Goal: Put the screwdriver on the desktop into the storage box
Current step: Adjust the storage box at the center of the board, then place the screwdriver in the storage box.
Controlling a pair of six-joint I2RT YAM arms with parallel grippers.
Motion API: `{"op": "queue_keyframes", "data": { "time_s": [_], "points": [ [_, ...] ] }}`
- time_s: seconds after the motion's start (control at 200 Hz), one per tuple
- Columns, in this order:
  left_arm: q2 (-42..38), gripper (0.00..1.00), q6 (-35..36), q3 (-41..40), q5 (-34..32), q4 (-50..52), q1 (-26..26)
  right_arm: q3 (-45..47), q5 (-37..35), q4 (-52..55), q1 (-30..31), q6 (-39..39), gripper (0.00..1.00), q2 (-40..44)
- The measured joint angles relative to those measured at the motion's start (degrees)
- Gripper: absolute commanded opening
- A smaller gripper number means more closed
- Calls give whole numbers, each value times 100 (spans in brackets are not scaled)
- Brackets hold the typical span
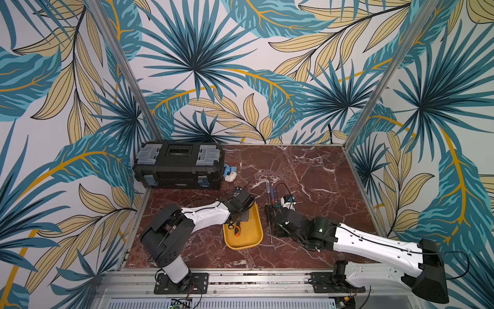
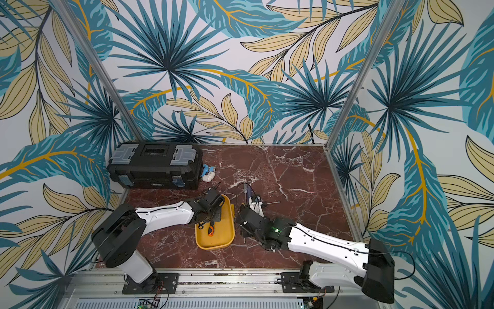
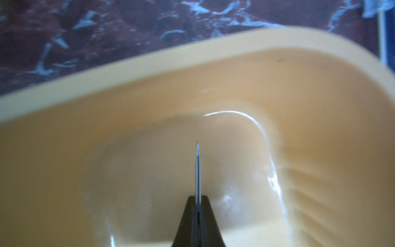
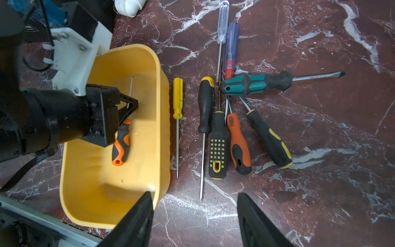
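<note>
Twelve o'clock is taken toward the back wall, as seen in a top view. The storage box (image 1: pixel 248 235) is found nearest, at six o'clock of the desktop (image 1: pixel 307 174). Inside it, the left gripper (image 4: pixel 131 104) is clamped fully shut on the thin steel shaft of an orange-and-grey screwdriver (image 4: pixel 120 145). The handle appears to rest on the box floor, toward six o'clock. At three o'clock of the box, the right gripper (image 4: pixel 194 194) is held over the desktop, its jaws parted wide with nothing between them. Beyond, at about one o'clock, a yellow screwdriver (image 4: pixel 177 98) is laid alone just beside the box wall, and a heap of loose screwdrivers (image 4: pixel 237 139) is crossed on the marble. Farthest, at about eleven o'clock, a black toolbox (image 1: pixel 179 166) is set near the wall.

The release is judged to be the step in hand. The jaws are best opened slowly with the shaft kept low, so the tool is laid down rather than dropped. The gripper is then best lifted straight up, clear of the rim.
</note>
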State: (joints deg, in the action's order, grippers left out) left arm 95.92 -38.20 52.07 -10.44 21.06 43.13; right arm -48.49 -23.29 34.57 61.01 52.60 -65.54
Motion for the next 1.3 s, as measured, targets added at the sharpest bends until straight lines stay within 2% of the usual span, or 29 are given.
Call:
{"op": "queue_keyframes", "data": {
  "time_s": [0.215, 0.421, 0.516, 0.606, 0.747, 0.927, 1.017, 1.168, 1.303],
  "points": [
    [396, 0, 151, 595, 284, -273, 334, 155, 0, 2, -35, 42, 67, 173],
    [387, 0, -83, 673, 140, -111, 389, 188, 70, 0, -39, 39, 66, 188],
    [98, 0, -280, 610, -46, 131, 385, 164, 278, -20, -46, 17, 61, -13],
    [-501, 0, -455, 376, -203, 323, 361, 118, 507, -79, -50, -35, 57, -417],
    [-1272, 0, -647, -28, -273, 494, 247, -39, 739, -151, -50, -116, 55, -1082],
    [-1368, 0, -767, -348, -243, 544, 61, -535, 927, -284, -50, -302, 54, -1698],
    [-1305, 0, -793, -457, -219, 538, 9, -767, 962, -385, -50, -369, 48, -1974],
    [-1067, 0, -828, -496, -140, 435, -33, -844, 927, -470, -50, -354, 31, -2334],
    [-896, 0, -822, -496, -87, 374, -50, -837, 925, -474, -50, -175, 21, -2439]
  ]
}}
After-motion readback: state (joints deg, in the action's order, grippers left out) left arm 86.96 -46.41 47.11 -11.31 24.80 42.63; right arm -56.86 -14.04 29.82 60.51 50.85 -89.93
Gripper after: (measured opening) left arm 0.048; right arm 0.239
